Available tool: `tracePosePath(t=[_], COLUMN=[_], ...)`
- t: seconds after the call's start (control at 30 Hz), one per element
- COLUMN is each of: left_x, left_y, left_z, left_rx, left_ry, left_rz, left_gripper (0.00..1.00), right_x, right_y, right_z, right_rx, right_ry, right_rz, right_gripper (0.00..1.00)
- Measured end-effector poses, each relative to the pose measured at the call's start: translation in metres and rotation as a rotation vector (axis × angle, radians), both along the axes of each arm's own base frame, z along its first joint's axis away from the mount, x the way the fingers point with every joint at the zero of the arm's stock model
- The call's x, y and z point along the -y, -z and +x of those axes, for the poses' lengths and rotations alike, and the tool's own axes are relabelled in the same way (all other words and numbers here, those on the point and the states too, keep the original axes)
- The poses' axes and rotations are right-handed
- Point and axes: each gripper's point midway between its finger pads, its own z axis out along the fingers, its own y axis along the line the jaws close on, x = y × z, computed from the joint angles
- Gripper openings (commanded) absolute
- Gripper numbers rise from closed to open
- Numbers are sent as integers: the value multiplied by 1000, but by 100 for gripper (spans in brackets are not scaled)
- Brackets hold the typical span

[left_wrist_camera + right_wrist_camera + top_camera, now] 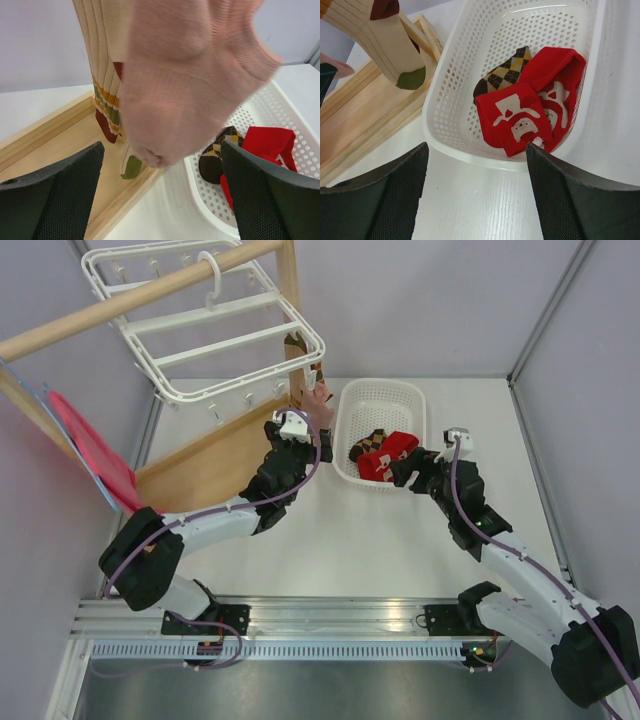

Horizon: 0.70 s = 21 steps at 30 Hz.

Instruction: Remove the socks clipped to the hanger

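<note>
The white counter carries a wooden rack at its far left. The hanger hangs tilted from the rack's pole by its hook, with small clips dangling along its lower edge. Right of the rack's base stands a white mesh basket.

At the hanger's near right corner 2 socks hang side by side: a pale pink sock and a cream sock with orange, green and dark red stripes. The left pincer is raised to the pink sock with its fingers wide apart. The sock's lower end hangs between them, touching neither.

The right pincer hovers at the basket's near rim, fingers apart on nothing.

In the basket lie red socks and, touching them, a brown-and-cream checkered sock. The white marks on the red socks are shapes, not readable words.
</note>
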Motion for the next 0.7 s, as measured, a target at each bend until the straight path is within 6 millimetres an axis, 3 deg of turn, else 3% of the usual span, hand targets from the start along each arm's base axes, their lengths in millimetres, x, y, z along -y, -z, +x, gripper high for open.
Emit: tracePosePath(t=[0.27, 0.47, 0.67, 0.7], left_x=[-2, 5, -7, -9], left_y=[-2, 10, 12, 9], left_z=[5, 21, 35, 37], left_rx=[19, 17, 26, 34], left_ry=[-29, -43, -83, -90], left_rz=[-12, 32, 32, 24], left_gripper=[100, 100, 99, 94], right_x=[-6, -10, -13, -13], right_y=[11, 21, 18, 18], right_z=[7, 11, 11, 11], right_rx=[-20, -44, -30, -28], right_ry=[-15, -29, -44, -45], right_rz=[-6, -12, -6, -8], right_gripper=[82, 82, 82, 82])
